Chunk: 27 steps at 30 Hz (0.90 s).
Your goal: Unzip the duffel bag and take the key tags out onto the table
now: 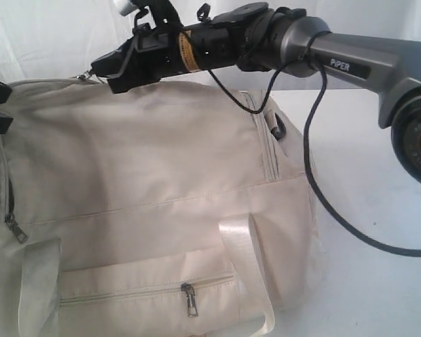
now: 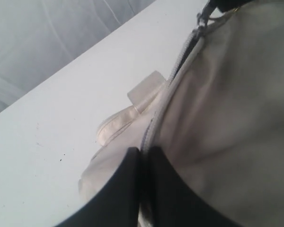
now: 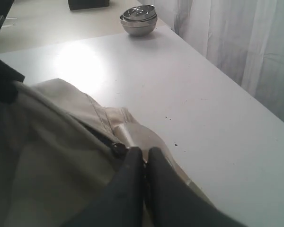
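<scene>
bg: white curtain [image 3: 236,42] w/ folds along table [image 3: 217,142] edge | light: bright glare spot [image 3: 80,66] on tabletop | 2nd beige surface [image 3: 38,23] beyond

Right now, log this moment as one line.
left gripper: shut on duffel bag fabric | right gripper: shut on zipper pull | key tags: not visible

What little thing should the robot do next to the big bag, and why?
Probably drag the zipper pull along the duffel bag top with the right gripper. It seems pinched shut on that pull, the left gripper clamps the bag's edge to steady it, and no key tags show yet.
</scene>
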{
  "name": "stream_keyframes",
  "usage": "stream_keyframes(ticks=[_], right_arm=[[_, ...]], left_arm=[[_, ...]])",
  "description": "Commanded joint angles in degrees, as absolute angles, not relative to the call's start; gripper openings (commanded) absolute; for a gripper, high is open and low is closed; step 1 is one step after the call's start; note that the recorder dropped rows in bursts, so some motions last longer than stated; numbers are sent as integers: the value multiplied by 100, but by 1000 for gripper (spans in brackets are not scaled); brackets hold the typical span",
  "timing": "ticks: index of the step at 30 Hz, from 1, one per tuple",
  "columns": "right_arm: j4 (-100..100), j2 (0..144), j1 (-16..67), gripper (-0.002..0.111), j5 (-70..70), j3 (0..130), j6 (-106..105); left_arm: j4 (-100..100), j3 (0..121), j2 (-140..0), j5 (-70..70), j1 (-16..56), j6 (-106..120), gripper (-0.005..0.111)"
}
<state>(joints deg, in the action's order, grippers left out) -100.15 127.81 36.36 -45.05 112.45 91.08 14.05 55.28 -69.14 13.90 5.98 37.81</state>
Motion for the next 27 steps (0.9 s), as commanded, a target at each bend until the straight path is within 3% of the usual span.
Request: stream_keyframes(ticks=[1, 27], right_arm=[[-9995, 12607, 2978, 0, -4773, 11257, 9165], [-9995, 12519, 1126, 0, -6437, 11257, 9518]], left_arm=[[1233, 5533, -6775, 1583, 472, 3728, 0], [1261, 5533, -6775, 1706, 472, 3728, 0]])
